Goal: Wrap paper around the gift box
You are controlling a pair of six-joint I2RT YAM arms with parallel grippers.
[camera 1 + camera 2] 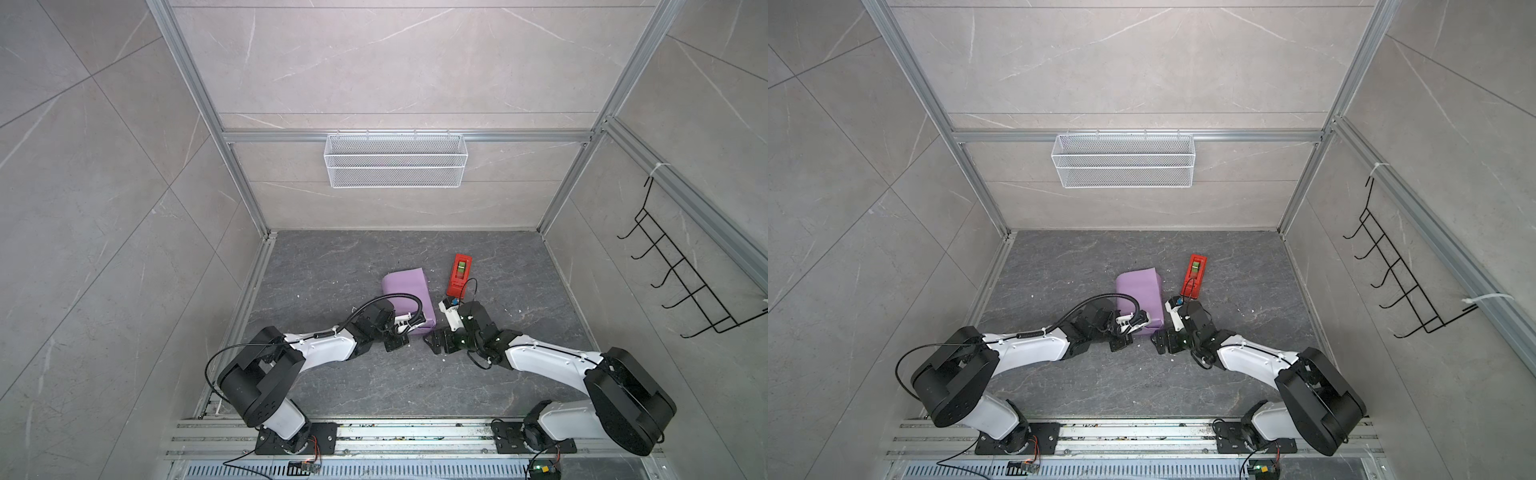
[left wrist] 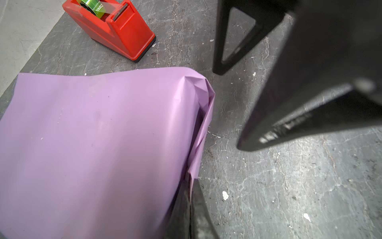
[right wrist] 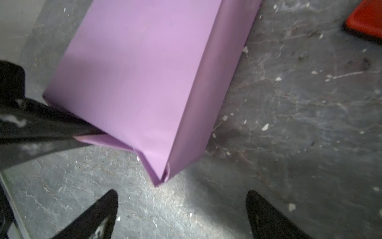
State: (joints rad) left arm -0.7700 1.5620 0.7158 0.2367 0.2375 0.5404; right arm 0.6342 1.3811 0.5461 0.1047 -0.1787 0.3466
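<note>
Near mid tabletop (image 1: 415,386), the left gripper (image 2: 190,192) clamps an end flap of the lilac paper (image 1: 405,291). The right gripper (image 3: 182,193) gapes nearby.

Paper (image 2: 93,144) on table (image 2: 268,186), end flap pinched in my left gripper (image 2: 190,196). Its corner just ahead of my right gripper (image 3: 182,195), not touching. Tape dispenser (image 2: 124,31) beyond, right of paper, apart.
</note>
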